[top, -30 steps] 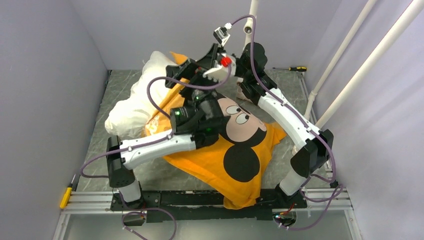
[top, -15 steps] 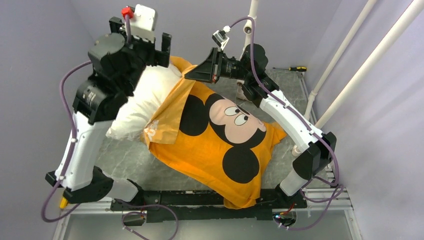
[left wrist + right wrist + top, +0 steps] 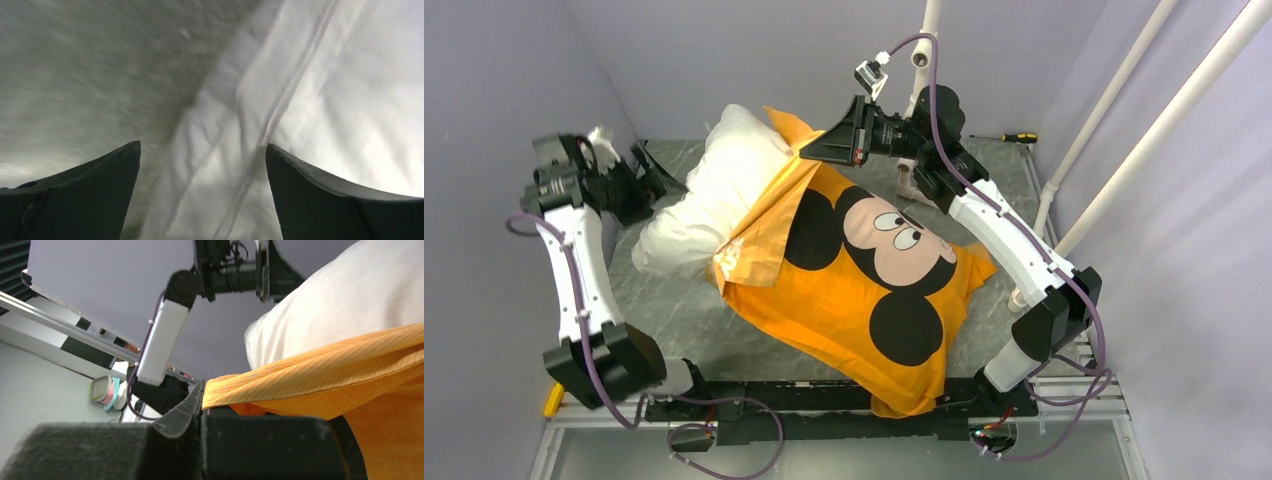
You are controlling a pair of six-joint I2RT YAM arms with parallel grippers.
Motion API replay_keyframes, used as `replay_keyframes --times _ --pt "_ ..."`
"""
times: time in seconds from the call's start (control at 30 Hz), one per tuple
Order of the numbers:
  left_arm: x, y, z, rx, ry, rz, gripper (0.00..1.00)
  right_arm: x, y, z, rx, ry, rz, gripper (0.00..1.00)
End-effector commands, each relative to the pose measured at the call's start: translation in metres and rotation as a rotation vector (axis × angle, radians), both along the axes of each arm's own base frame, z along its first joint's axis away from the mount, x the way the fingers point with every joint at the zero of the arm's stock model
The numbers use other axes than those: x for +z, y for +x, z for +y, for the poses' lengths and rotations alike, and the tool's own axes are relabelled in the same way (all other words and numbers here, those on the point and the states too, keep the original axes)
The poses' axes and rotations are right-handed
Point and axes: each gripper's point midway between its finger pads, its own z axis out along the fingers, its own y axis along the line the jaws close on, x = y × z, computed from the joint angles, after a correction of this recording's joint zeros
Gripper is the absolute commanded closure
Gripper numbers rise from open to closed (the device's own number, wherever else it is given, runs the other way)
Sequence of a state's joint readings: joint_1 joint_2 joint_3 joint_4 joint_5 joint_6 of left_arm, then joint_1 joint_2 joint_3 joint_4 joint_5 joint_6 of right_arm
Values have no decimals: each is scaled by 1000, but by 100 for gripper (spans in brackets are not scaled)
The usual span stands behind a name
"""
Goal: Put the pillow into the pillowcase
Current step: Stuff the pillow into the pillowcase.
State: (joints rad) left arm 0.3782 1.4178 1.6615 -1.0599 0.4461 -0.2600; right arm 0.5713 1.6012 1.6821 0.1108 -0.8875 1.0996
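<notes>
Pillowcase (image 3: 325, 375) edge pinched by right gripper (image 3: 200, 390), clear wrist-side only; left gripper (image 3: 202, 150) agape.

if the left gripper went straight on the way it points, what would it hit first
Probably the pillow: its creased white edge lies ahead between the fingers of the open left gripper. The blurred wrist view leaves the distance unclear.

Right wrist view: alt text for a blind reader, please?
The right gripper pinches an edge of the orange pillowcase, with the white pillow bulging above. The left arm stands behind.
</notes>
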Motion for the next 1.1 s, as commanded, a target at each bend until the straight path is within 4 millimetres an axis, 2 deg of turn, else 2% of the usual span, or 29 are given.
replay_keyframes --times 0.0,0.17,0.23,0.33,0.4,0.47,0.53,0.63,0.7,0.77,0.8,0.9,1.07 --pt "43 -40 -87 -284 -480 -210 4 65 -30 -24 7 106 -197 100" --pt "71 -73 -143 -549 -573 -325 10 61 -21 -16 33 114 -162 100" --pt "76 -78 -170 -642 -596 -329 19 61 -18 -11 50 127 -150 100" --pt "66 -84 -221 -768 -547 -275 49 66 -22 1 91 144 -145 100" --pt "66 -83 -249 -833 -526 -281 74 75 -31 11 131 159 -157 100" --pt "70 -81 -275 -878 -496 -324 89 83 -41 25 179 168 -162 100" --pt "76 -80 -300 -920 -467 -405 100 104 -58 35 221 202 -196 100" --pt "83 -93 -341 -994 -449 -508 100 123 -70 43 262 247 -212 100" --pt "82 -93 -355 -971 -393 -569 100 129 -68 47 264 264 -203 100" --pt "83 -94 -361 -963 -365 -606 100 135 -69 47 269 285 -210 100" --pt "90 -100 -365 -995 -375 -642 100 136 -68 48 266 292 -207 100" --pt "107 -131 -375 -1114 -391 -732 100 139 -61 49 244 309 -221 100" --pt "129 -178 -370 -1243 -410 -863 100 148 -41 38 185 342 -234 100"
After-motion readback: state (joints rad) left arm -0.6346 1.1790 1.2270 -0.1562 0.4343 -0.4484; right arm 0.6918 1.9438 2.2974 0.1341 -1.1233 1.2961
